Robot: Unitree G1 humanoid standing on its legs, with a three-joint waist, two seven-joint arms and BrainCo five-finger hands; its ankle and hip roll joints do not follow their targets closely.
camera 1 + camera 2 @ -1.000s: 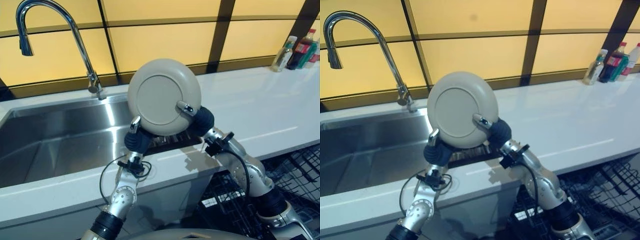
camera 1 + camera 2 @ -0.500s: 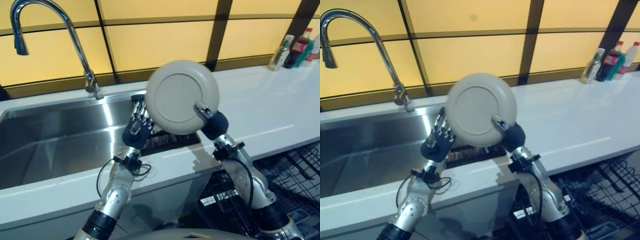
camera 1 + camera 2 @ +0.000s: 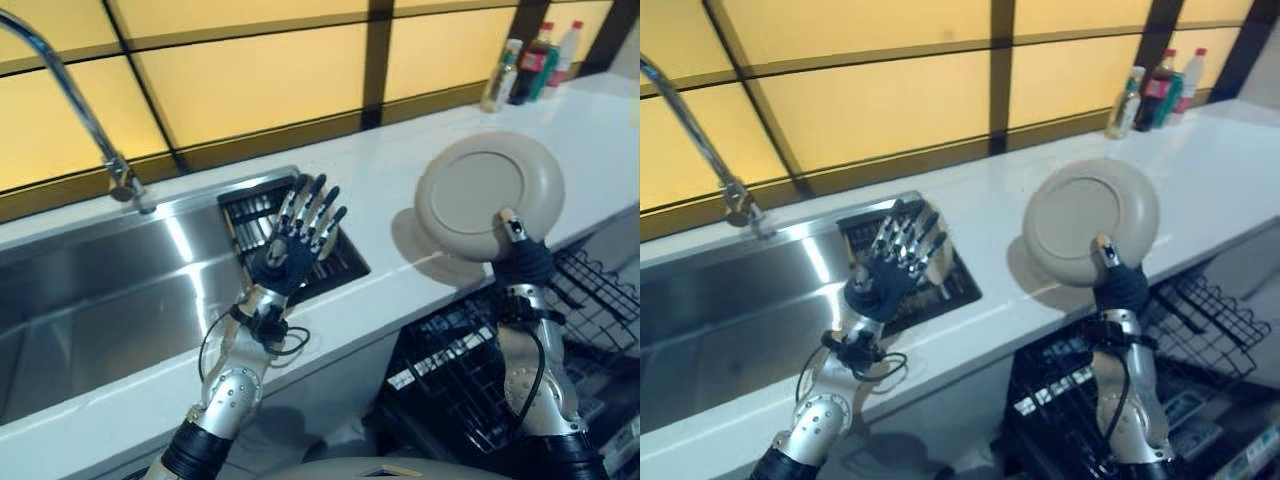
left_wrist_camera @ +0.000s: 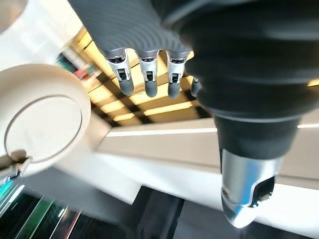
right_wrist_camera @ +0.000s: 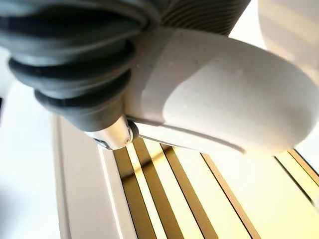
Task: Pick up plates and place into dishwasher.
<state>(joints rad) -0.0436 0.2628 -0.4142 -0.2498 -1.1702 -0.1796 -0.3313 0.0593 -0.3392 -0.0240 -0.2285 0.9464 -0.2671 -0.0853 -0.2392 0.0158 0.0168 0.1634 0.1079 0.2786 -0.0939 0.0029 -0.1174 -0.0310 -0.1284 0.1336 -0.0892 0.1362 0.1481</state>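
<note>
A beige round plate (image 3: 487, 190) is held upright, its underside toward me, above the white counter's front edge. My right hand (image 3: 523, 264) is shut on its lower rim, with the thumb (image 5: 117, 135) pressed against the plate rim (image 5: 224, 104). My left hand (image 3: 296, 244) is raised over the right end of the sink, open with its fingers (image 4: 145, 74) spread, holding nothing. The left wrist view also catches the plate (image 4: 42, 119) off to the side. The dishwasher's black wire rack (image 3: 452, 385) is pulled out below the counter, under the plate.
A steel sink (image 3: 90, 300) with a curved faucet (image 3: 95, 135) lies at the left, with a dark drain rack (image 3: 250, 205) at its right end. Several bottles (image 3: 528, 68) stand at the far right on the white counter (image 3: 400, 170).
The left hand let go of the plate and spread its fingers. The right hand carried the plate rightward over the counter edge, above the dishwasher rack. The camera turned right.
</note>
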